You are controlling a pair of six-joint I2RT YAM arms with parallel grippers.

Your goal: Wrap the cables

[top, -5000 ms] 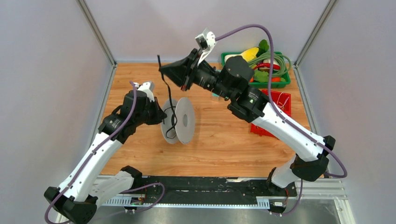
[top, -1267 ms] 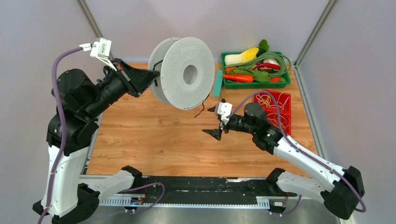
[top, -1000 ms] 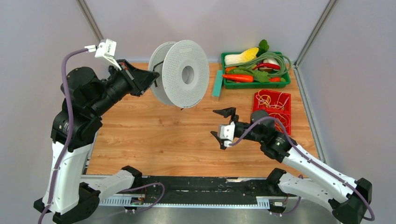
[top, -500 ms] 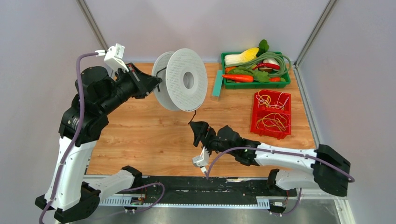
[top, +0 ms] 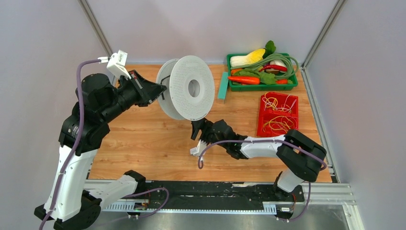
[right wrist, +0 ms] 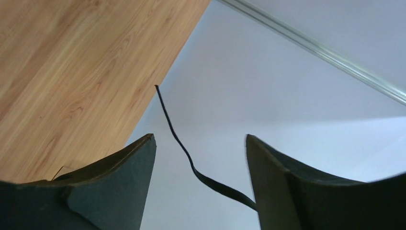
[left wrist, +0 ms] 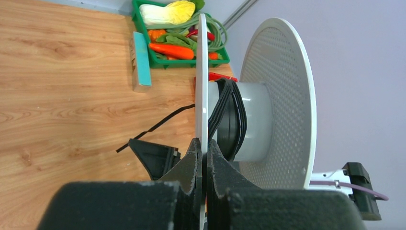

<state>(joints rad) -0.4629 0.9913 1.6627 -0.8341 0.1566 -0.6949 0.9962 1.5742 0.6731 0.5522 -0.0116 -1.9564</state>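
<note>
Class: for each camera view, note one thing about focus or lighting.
Top external: even, diffuse light, no glare on the spool, no hard shadows on the table. Left wrist: the near left fingers dark and soft-edged, the wound cable crisp. Right wrist: the right fingers blurred, the cable's loose end sharper.

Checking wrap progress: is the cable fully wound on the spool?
Not fully: the cable has turns on the spool, but a loose tail hangs free.
</note>
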